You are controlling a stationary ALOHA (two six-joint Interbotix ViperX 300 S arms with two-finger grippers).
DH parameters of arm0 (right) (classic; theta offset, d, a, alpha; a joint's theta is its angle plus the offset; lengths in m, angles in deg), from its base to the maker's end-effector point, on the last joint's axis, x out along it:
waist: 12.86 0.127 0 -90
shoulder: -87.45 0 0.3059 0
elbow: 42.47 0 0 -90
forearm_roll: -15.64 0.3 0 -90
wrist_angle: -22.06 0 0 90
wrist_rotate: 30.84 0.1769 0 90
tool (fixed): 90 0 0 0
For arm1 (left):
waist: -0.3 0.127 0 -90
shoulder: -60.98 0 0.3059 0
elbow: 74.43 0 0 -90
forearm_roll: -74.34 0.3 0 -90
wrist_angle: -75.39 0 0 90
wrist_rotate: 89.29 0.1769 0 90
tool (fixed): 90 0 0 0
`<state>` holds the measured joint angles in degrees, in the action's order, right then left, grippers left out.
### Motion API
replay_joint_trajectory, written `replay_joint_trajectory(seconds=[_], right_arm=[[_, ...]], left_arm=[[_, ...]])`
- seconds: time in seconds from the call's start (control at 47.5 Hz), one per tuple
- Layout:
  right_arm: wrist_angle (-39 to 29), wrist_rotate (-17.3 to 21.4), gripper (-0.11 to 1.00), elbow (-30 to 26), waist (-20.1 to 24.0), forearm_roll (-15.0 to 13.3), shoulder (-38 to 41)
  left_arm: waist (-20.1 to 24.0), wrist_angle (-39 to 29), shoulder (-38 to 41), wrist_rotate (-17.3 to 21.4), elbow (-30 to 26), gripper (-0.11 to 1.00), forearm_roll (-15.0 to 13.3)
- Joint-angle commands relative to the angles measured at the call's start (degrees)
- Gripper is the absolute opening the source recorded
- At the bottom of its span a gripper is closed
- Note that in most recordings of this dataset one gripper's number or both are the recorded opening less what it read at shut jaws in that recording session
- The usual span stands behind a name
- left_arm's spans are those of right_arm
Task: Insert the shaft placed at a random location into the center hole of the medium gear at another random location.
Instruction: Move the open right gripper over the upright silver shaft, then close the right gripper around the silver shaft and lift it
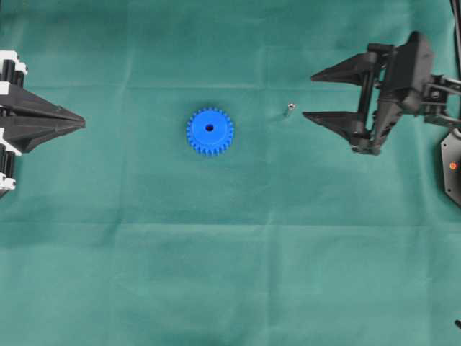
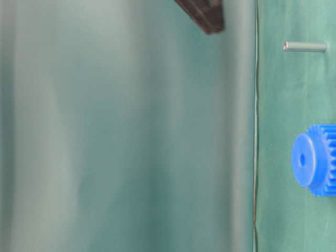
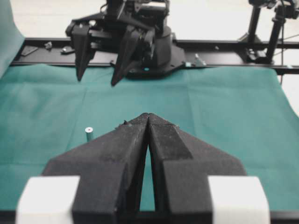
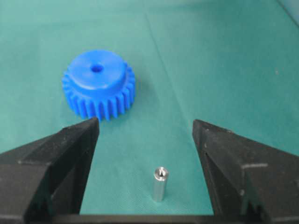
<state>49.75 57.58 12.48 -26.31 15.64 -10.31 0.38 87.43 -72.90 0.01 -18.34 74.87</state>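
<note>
Right now the shaft (image 1: 289, 109) stands straight up on the green cloth (image 1: 230, 274), a little right of the middle of the overhead view. It is a tiny shiny metal pin. The right gripper (image 1: 311, 94) is just to the right of it, much nearer than the left gripper (image 1: 81, 122) at the far left edge. The right one's black pointy fingers are spread wide and hold nothing; its wrist view shows the pin low in the gap between them. The left one is pinched closed and empty. The medium gear (image 1: 209, 131) lies flat in the middle, bright blue plastic with little teeth, and its center hole (image 1: 209, 127) faces up.
</note>
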Motion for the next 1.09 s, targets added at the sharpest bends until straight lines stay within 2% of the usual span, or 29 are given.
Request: replay_joint_trajectory(seconds=[0.0, 0.337, 0.8, 0.947, 1.074], right_arm=[[1.85, -1.32, 0.83, -2.02, -0.62, -0.18, 3.16], [4.31, -1.58, 0.83, -3.87, -2.11, 0.09, 12.74], [8.17, -1.41, 0.81, -4.13, -2.11, 0.35, 19.34], [8.44, -1.41, 0.79, -4.48, -2.11, 0.35, 20.3], [8.7, -1.41, 0.72, -4.66, -2.11, 0.35, 20.48]], left_arm=[[-0.09, 0.18, 0.26, 0.09, -1.32, 0.0, 0.09], [-0.09, 0.09, 0.35, 0.09, -1.32, 0.0, 0.18], [-0.09, -0.62, 0.44, 0.09, -1.23, 0.0, 0.18], [-0.09, -0.7, 0.53, 0.0, -1.23, 0.0, 0.18], [0.0, -0.7, 0.53, 0.0, -1.23, 0.0, 0.09]])
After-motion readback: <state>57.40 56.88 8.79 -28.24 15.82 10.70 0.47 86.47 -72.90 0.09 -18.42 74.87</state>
